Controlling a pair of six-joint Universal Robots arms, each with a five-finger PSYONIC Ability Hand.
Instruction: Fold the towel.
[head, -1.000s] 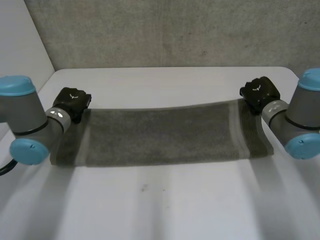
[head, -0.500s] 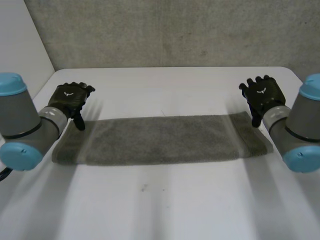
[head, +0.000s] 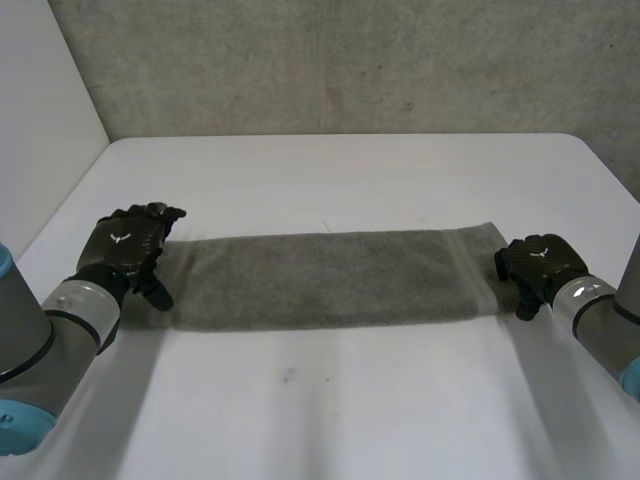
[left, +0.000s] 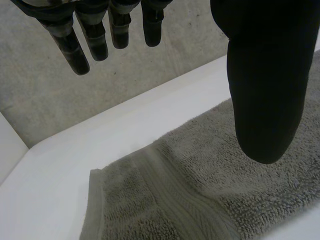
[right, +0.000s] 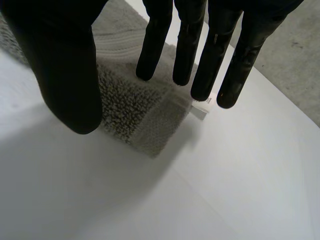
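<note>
The towel (head: 330, 278) lay flat in a long strip across the desk (head: 330, 410). The left hand (head: 125, 255) and right hand (head: 535, 265), both spread and empty, were poised at its short ends, probably to grasp them for folding.

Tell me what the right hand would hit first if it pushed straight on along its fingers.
Probably the towel: the right hand aims its straight fingers at the banded end, near the corner with the white tag. Depth is unclear; the outer fingers may meet bare table beside it.
</note>
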